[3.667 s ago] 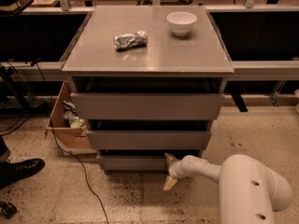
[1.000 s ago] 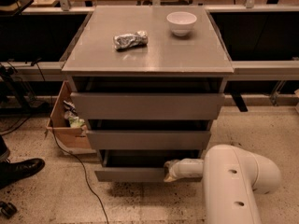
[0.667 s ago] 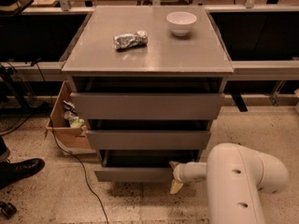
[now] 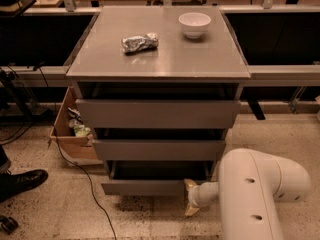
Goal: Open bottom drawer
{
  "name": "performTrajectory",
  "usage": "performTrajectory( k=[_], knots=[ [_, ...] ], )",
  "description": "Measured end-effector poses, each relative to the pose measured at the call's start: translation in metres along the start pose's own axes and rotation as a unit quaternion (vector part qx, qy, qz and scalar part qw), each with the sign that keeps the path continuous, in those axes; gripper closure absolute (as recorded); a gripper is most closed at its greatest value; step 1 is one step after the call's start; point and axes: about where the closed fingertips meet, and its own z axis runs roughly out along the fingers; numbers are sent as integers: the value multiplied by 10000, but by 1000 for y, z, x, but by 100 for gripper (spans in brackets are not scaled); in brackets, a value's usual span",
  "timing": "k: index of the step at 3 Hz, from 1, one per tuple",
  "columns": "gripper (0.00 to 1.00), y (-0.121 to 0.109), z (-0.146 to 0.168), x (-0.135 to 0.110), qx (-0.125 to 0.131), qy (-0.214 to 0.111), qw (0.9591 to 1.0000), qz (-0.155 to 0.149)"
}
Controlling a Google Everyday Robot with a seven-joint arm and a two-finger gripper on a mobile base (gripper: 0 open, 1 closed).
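Note:
The grey cabinet (image 4: 160,59) has three handleless drawer fronts. The bottom drawer (image 4: 142,187) has the slimmest front panel and stands pulled out toward me, with a dark gap behind the panel. My gripper (image 4: 190,197) is low at the right end of that panel, just in front of it, its cream fingertips (image 4: 190,184) pointing left. The white arm (image 4: 260,194) fills the lower right. The mid-sized drawer front (image 4: 159,149) and the tallest drawer front (image 4: 157,114) sit above it, both slightly out.
A white bowl (image 4: 194,23) and a crumpled foil packet (image 4: 140,42) lie on the cabinet top. A cardboard box (image 4: 70,131) stands at the cabinet's left, with a cable (image 4: 90,189) across the floor. A black shoe (image 4: 20,182) is at the far left.
The bottom drawer has come out from nearly shut to well pulled out. My gripper has moved with its right end, then dropped slightly off to the panel's right.

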Motion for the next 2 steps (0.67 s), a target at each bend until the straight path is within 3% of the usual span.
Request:
performTrajectory(
  k=[1, 2],
  knots=[
    [51, 14, -4, 1, -123, 46, 9999, -51],
    [82, 11, -12, -2, -123, 46, 9999, -51]
  ],
)
